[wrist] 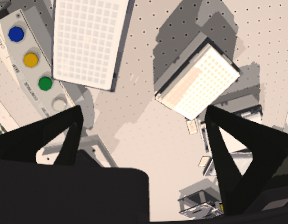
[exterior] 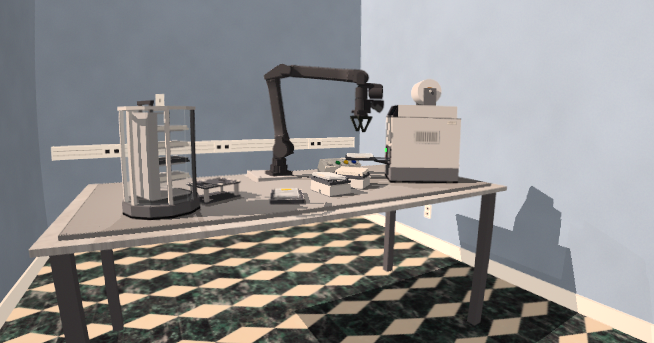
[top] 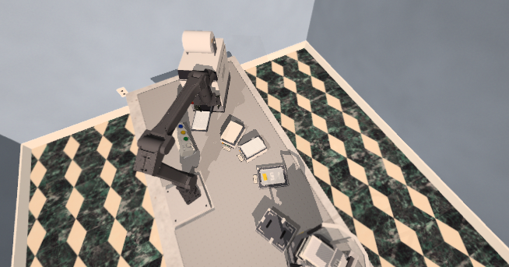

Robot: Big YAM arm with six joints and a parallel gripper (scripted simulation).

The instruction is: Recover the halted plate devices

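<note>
Hanging high over the deck beside the sealer [exterior: 423, 145], the gripper [exterior: 361, 123] has its fingers spread fully apart with nothing between them. In the wrist view the white plate [wrist: 88, 35] on the sealer's tray sits at 11 o'clock from the fingers, the panel [wrist: 36, 70] with its blue, yellow, green and white keys at 9 to 10 o'clock, and a shaker plate [wrist: 200, 80] at 1 o'clock, turned askew in the picture.

From the top view, a second shaker plate [top: 253, 147] lies just beside the first [top: 233, 131], both near the table's middle. A dark nest with a yellow mark [top: 272, 176] lies at 5 o'clock from them. Further that way stands the recovery nest [top: 275, 228], then the hotel [top: 323, 249] at the frame's bottom edge.
</note>
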